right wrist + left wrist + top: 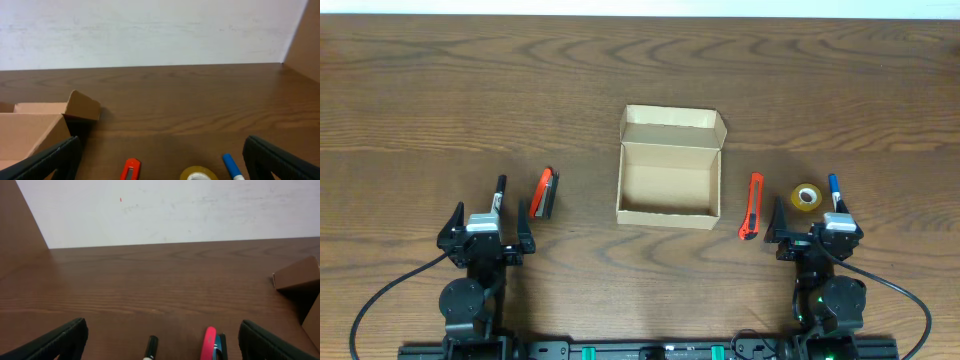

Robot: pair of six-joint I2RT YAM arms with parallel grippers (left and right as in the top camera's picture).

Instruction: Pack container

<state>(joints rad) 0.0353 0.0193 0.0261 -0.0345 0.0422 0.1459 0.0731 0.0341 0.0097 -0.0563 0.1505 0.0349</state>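
Note:
The container [670, 165], a tan cardboard box with its flap lid standing open at the back, sits empty at the table's middle. My left gripper [490, 218] rests open near the front left. A black marker [499, 190] and a red stapler [546, 192] lie just ahead of it, and both show between the spread fingers [60, 340] in the left wrist view. My right gripper [817, 222] rests open at the front right. Ahead of it lie an orange box cutter [751, 205], a yellow tape roll [806, 196] and a blue marker [833, 188]. Neither gripper holds anything.
The dark wooden table [440, 90] runs to a white wall [175, 210] at the back. In the right wrist view the container [35, 125] stands to the left, with the box cutter [131, 170], tape roll [199, 174] and blue marker [231, 166] low in frame.

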